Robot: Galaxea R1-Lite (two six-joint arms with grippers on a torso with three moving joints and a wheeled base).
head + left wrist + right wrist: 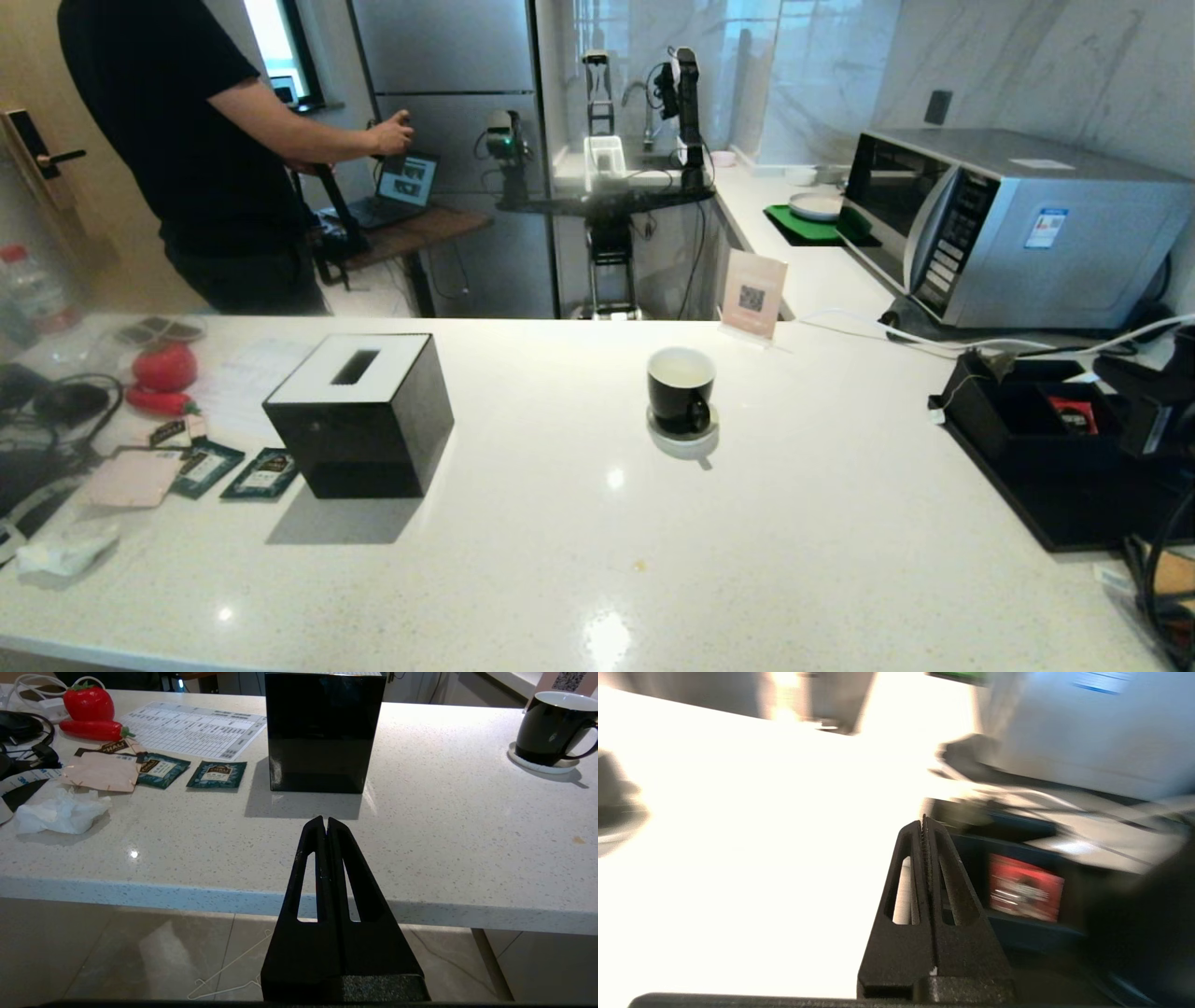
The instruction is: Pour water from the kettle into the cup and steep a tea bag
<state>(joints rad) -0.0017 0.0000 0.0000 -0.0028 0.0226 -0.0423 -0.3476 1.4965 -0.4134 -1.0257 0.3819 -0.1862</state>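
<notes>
A small glossy black mug with a white interior (681, 390) stands on a round white saucer (684, 441) mid-desk (579, 551), a black cube-shaped tissue box (359, 415) to its left and a black organiser tray (1046, 448) at the right edge. The left pincer (326, 822) hangs closed before the desk's front edge; the right pincer (924, 822) is closed, empty, near the tray.

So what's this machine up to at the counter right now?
Nothing is being held at this moment. The right gripper is shut and empty, over the black tray at the counter's right end. The left gripper is shut too, parked off the counter's near edge. The cup sits on its saucer mid-counter. No kettle is in sight.
</notes>
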